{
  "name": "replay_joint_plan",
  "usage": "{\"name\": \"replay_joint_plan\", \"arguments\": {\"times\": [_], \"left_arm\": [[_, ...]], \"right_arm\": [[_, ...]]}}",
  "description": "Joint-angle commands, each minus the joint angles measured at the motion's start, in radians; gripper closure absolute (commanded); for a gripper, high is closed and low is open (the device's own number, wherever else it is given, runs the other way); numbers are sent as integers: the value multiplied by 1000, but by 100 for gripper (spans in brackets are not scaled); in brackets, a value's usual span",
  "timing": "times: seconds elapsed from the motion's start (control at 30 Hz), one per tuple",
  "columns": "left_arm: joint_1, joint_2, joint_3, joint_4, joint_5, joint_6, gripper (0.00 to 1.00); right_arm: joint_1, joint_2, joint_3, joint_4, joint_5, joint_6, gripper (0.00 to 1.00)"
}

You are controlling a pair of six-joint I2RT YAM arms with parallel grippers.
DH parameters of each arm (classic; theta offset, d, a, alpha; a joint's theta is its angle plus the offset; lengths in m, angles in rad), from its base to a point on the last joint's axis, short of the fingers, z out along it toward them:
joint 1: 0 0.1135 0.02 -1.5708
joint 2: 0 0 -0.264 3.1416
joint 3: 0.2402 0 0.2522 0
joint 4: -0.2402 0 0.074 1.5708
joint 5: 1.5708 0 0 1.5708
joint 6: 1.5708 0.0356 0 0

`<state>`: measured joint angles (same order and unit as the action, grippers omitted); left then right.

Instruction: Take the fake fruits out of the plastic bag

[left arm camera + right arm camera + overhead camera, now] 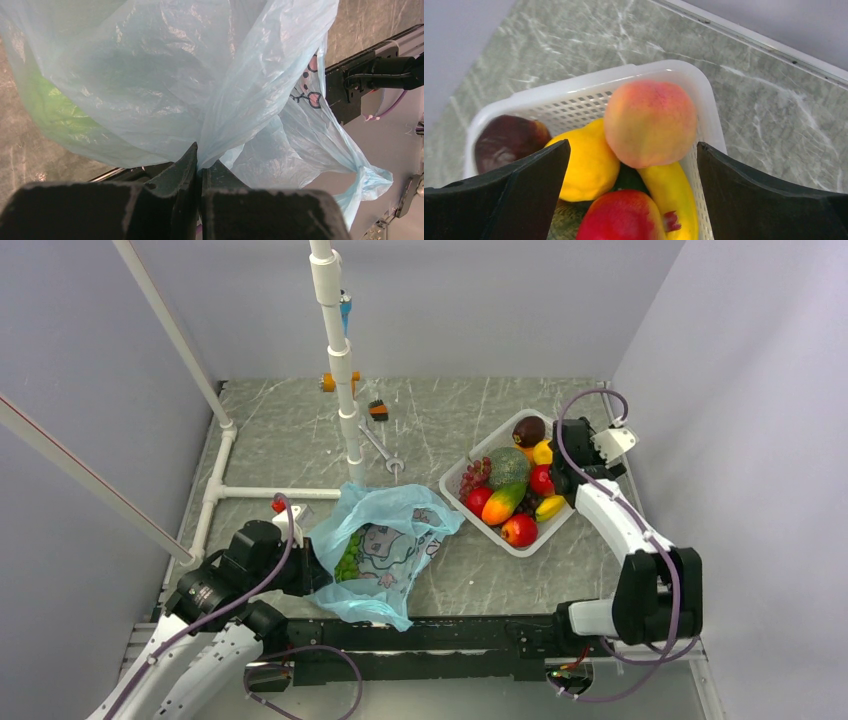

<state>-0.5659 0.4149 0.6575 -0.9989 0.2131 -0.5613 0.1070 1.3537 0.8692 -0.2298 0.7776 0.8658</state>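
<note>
The light-blue plastic bag (392,545) lies crumpled on the table in front of the left arm, its mouth facing the basket. A green grape bunch (348,558) shows through it; in the left wrist view it is a green blur (52,107). My left gripper (314,575) is shut on a fold of the bag's film (200,159). My right gripper (556,472) hangs open over the white basket (455,480). An orange peach (650,122) rests free between the open fingers (631,146), on a lemon (589,162) and a banana (671,192). A mango (503,503) and a red-yellow apple (519,530) lie in the basket.
The basket also holds purple grapes (473,475), a netted melon (508,465) and a dark fruit (528,430). A white pipe frame stands upright (340,360) behind the bag, with a rail (270,492) on the table. Small orange (327,382) and black (377,410) items lie at the back.
</note>
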Motion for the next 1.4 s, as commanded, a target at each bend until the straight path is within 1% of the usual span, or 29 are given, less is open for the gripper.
{"name": "replay_joint_plan", "arguments": {"times": [0.0, 0.2, 0.3, 0.37, 0.5, 0.63, 0.7, 0.77, 0.87, 0.93, 1.03, 1.1, 1.17, 1.23, 1.33, 1.37], "left_arm": [[4, 9, -2, 32, 11, 10, 89], [4, 3, -2, 32, 5, 6, 89], [4, 1, -2, 31, 3, 5, 89], [3, 0, -2, 30, 1, 3, 89], [3, -6, -2, 29, -4, 0, 89], [4, -3, -2, 29, -3, 0, 89], [3, -7, -2, 29, -5, -1, 89], [3, -12, -2, 30, -7, -2, 89], [4, -10, -2, 29, -5, 0, 89], [3, -6, -2, 30, -3, 0, 89], [4, -7, -2, 31, -2, 3, 89], [3, -7, -2, 31, -2, 3, 89], [4, -6, -2, 29, -4, 1, 89], [3, -7, -2, 29, -7, -1, 89], [3, -8, -2, 28, -12, -4, 89], [3, -8, -1, 27, -13, -5, 89]], "right_arm": [[1, -124, 16, 51, -67, -53, 1], [50, -238, -38, 185, -258, -162, 1], [100, -254, -45, 225, -388, -207, 1], [153, -242, -30, 225, -425, -219, 1], [301, -197, 22, 192, -425, -257, 1], [423, -185, 24, 194, -450, -301, 1], [464, -195, 2, 220, -503, -321, 1], [498, -212, -13, 225, -592, -338, 1], [550, -242, -41, 288, -741, -414, 1], [615, -276, -62, 301, -803, -480, 1], [706, -340, -84, 299, -852, -536, 1], [766, -383, -100, 317, -944, -545, 8], [830, -408, -118, 362, -1021, -517, 15], [915, -395, -133, 409, -1058, -492, 16], [1055, -309, -118, 418, -999, -507, 17], [1097, -271, -102, 407, -969, -519, 19]]}}
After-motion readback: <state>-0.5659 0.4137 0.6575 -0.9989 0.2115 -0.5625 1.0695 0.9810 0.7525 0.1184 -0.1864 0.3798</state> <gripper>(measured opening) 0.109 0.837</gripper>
